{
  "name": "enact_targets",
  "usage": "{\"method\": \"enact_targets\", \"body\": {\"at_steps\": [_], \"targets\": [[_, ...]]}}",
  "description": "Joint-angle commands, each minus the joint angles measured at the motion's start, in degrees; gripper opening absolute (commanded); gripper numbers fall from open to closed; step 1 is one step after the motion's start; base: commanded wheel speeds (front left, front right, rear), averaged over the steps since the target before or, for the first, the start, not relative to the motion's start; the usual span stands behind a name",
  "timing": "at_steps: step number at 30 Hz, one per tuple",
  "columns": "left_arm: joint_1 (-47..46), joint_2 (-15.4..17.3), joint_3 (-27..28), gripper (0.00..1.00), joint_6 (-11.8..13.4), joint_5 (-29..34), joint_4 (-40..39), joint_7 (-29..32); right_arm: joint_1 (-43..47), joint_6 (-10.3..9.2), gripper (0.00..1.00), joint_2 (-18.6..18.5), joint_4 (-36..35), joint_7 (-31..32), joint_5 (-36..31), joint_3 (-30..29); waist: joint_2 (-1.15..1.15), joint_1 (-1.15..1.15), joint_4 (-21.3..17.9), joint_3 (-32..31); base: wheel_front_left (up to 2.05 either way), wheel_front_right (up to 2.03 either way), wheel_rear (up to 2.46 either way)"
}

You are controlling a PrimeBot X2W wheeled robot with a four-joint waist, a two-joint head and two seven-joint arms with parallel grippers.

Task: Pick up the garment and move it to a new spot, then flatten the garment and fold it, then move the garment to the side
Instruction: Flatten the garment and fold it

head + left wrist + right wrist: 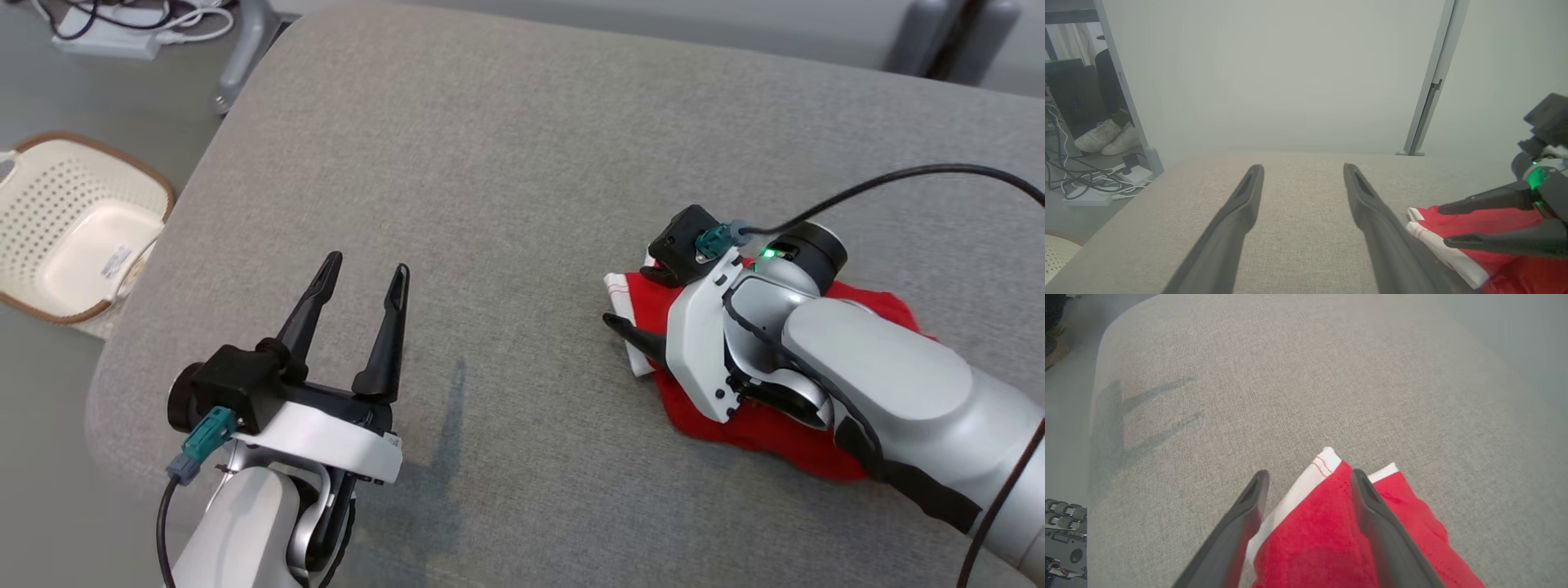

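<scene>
A red garment (775,425) with a white hem lies folded on the right side of the grey padded surface (490,147). My right gripper (629,298) hovers low over its left end, fingers pointing left, open. In the right wrist view the two fingers straddle the garment (1323,535) near its white-edged corner, with the right gripper (1309,475) holding nothing. My left gripper (367,269) stands open over bare fabric at the lower left, well apart from the garment. The left wrist view has the left gripper (1303,169) open, with the garment (1470,226) and right gripper (1442,226) at its right edge.
A white perforated basket (82,140) with a brown rim sits on the floor off the surface's left edge. A power strip and cables (106,37) lie at the far left, next to a grey metal leg (245,49). A pair of white shoes (1106,136) stands on the floor.
</scene>
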Motion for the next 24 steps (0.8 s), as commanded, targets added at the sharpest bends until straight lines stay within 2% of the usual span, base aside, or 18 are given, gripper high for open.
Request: {"method": "enact_targets", "body": {"at_steps": [1, 5, 6, 7, 8, 13, 16, 24], "targets": [[-1.18, -0.33, 0.09, 1.0, -0.51, 0.53, 0.81, -0.31, -1.42, -0.04, 1.0, 0.03, 1.5, 0.15, 1.14, 1.28, 0.0, 0.0, 1.37, 1.43, 0.0, 0.0, 0.0], [-1.69, -1.02, 0.7, 1.0, -1.06, 0.94, 2.25, -0.55, -2.14, -0.04, 0.99, 1.09, 3.51, 3.26, 3.17, 2.82, 0.0, 0.0, 1.32, 1.78, 0.0, 0.0, 0.0], [-1.85, -1.23, 0.96, 1.0, -1.21, 1.02, 2.33, -0.53, -2.18, -0.04, 0.28, 1.18, 3.6, 4.25, 3.17, 2.87, 0.0, 0.0, 1.26, 1.79, 0.0, 0.0, 0.0], [-1.99, -1.42, 1.15, 1.0, -1.32, 1.21, 2.33, -0.55, -1.71, -0.04, 0.05, 1.32, 3.22, 5.01, 3.03, 2.9, 0.0, 0.0, 1.2, 1.79, 0.0, 0.0, 0.0], [-2.03, -1.52, 1.42, 1.0, -1.5, 1.44, 2.33, -0.55, -1.19, -0.04, 0.0, 1.39, 2.96, 5.7, 3.34, 2.93, 0.0, 0.0, 1.11, 1.74, 0.0, 0.0, 0.0], [-2.05, -2.1, 2.61, 1.0, -1.96, 2.22, 2.25, -0.56, -1.53, -0.04, 0.0, 0.67, 1.68, 4.57, 3.62, 2.91, 0.0, 0.0, 0.42, 1.01, 0.0, 0.0, 0.0], [-1.24, -2.32, 3.58, 1.0, -2.16, 2.82, 2.18, -0.54, -3.22, -0.04, 0.0, 0.45, 0.76, -0.06, 4.41, 2.9, 0.0, 0.0, -0.63, 0.17, 0.0, 0.0, 0.0], [1.13, -1.69, 6.27, 1.0, -2.43, 4.24, 2.06, -0.55, -6.93, -0.04, 0.0, 0.79, -2.39, -17.25, 7.65, 1.44, 0.0, 0.0, -5.86, -3.16, 0.0, 0.0, 0.0]]}}
